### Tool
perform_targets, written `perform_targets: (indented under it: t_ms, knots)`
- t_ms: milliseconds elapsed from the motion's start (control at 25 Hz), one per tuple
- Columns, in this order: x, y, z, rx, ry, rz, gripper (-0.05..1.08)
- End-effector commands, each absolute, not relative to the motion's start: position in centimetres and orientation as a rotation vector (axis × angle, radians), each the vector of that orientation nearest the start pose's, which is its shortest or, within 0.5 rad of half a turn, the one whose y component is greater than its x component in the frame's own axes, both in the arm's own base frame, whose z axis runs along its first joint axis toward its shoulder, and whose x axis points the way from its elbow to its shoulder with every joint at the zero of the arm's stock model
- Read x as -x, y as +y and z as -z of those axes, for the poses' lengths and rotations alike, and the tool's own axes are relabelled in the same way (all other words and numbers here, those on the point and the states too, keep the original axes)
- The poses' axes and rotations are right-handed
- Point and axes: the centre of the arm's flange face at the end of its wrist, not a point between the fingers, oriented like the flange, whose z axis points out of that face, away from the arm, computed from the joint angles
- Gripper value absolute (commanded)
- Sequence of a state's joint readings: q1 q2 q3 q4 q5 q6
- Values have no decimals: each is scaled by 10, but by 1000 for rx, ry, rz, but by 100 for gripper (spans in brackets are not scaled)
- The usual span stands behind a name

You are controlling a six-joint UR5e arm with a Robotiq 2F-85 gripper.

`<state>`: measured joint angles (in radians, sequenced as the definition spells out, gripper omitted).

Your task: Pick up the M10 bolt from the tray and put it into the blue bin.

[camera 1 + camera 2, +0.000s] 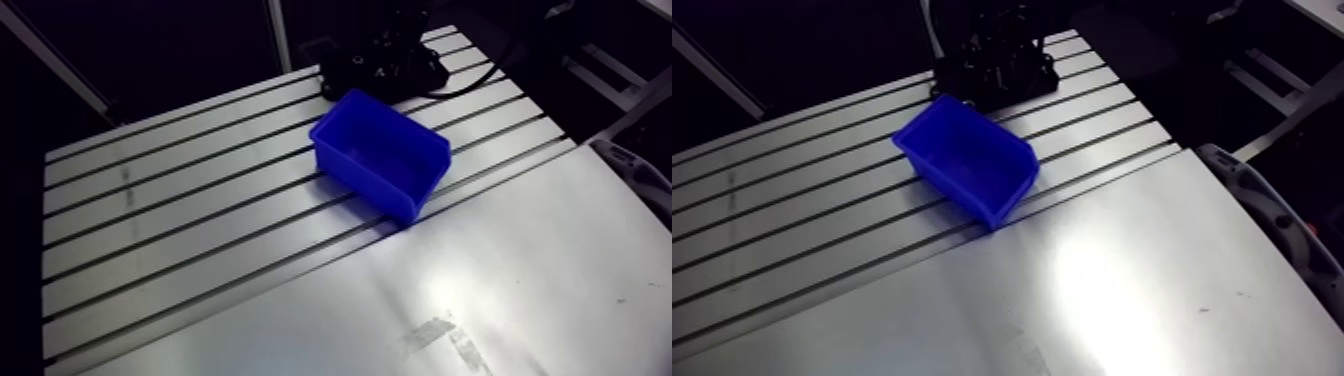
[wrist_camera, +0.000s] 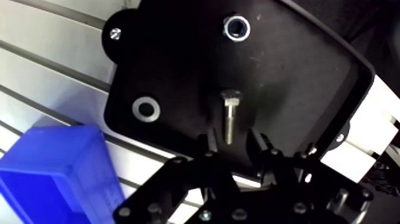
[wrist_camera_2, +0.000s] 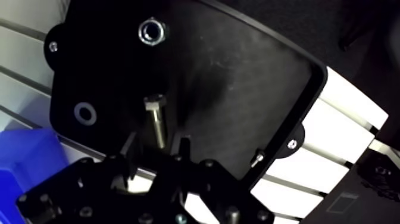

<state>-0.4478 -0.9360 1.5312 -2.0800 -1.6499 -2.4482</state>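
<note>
In the wrist view the M10 bolt (image 2: 230, 116) lies flat on the black tray (image 2: 297, 77), head pointing away from me. My gripper (image 2: 234, 140) hangs low over it, fingers (image 2: 212, 142) standing either side of the shank's near end with a gap on both sides, so it is open. The blue bin (image 1: 380, 150) stands on the slotted table just in front of the tray, tilted to the slots, and nothing shows inside it. In the arm view the gripper (image 1: 385, 55) is a dark mass over the tray at the table's far edge.
A steel nut (image 2: 236, 27) and a flat washer (image 2: 146, 109) also rest on the tray, both clear of the fingers. One corner of the bin (image 2: 53, 173) sits beside the gripper. A smooth metal sheet (image 1: 480, 290) covers the table's near right part.
</note>
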Motion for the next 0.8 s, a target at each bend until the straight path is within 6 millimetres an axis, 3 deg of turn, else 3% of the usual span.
perform_targets:
  t_ms: [40,800]
  knots:
    - [657,174,-172,650,2949,-8,62]
    - [659,174,-171,661,2973,-38,68]
